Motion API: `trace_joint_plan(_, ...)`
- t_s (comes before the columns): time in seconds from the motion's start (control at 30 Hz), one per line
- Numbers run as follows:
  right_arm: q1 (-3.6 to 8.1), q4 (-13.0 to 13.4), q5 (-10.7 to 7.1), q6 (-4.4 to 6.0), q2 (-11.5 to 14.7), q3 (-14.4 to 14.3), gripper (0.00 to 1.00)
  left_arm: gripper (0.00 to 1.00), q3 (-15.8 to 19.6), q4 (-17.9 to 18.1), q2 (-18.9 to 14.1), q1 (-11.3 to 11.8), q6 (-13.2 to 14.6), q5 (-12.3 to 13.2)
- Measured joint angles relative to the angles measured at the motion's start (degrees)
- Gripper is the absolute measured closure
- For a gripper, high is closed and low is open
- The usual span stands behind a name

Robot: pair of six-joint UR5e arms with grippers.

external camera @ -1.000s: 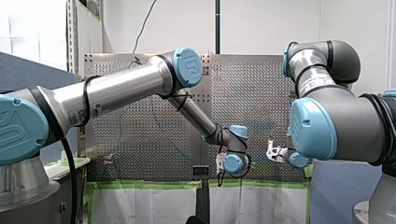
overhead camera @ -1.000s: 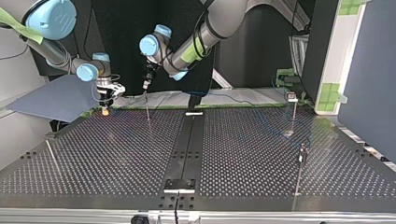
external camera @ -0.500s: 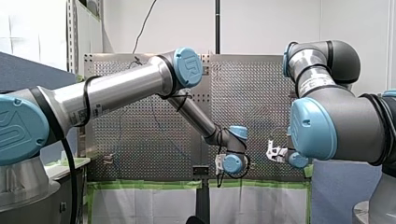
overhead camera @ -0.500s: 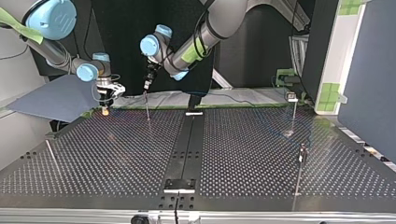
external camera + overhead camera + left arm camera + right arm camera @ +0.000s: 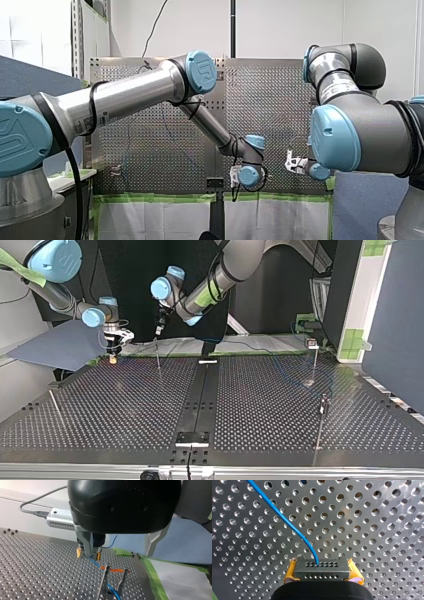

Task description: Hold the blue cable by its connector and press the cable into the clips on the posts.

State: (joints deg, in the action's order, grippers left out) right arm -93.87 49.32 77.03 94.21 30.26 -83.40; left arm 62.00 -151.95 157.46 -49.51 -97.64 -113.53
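Note:
My right gripper [image 5: 322, 570] is shut on the grey connector [image 5: 322, 565], its yellow pads [image 5: 290, 572] on either side. The blue cable [image 5: 287, 521] leaves the connector and runs over the perforated table. In the top view my right gripper [image 5: 114, 354] hangs low over the table's back left corner. Beside it my left gripper [image 5: 158, 331] hovers just over a thin post [image 5: 158, 356]. In the left wrist view, metal fingers [image 5: 104, 581] stand apart around an orange clip [image 5: 112, 570], and the blue cable [image 5: 96, 563] runs from my right gripper [image 5: 89, 554] in between them.
Two more posts [image 5: 315, 357] [image 5: 323, 412] stand at the top view's right, with faint blue cable near them. A post stands at the left. A black rail [image 5: 200, 400] runs down the table's middle. Green tape [image 5: 152, 577] marks the table's edge.
My left arm's wrist has crept slightly toward the top view's right. My right arm and the connector have stayed put.

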Motion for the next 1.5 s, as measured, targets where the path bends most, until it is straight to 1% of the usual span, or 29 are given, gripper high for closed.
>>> trace_joint_plan(0.13, 0.00, 0.02, -0.01, -0.02, 0.00, 0.00, 1.00, 0.00, 1.42, 0.55, 0.00, 0.13, -0.13, -0.77)
trace_joint_plan(0.3, 0.00, 0.03, 0.00, -0.03, 0.01, 0.00, 1.00, 0.00, 2.92, 1.34, 0.02, 0.34, -0.17, -0.98)
trace_joint_plan(0.77, -0.08, -0.04, 0.00, -0.03, -0.02, 0.00, 1.00, 0.00, 2.75, 0.52, -0.02, 0.51, 0.24, -1.03)
trace_joint_plan(1.5, -0.08, -0.10, -0.01, -0.07, 0.00, 0.01, 1.00, 0.00, 2.73, 0.17, -0.13, 0.77, 0.24, -0.95)
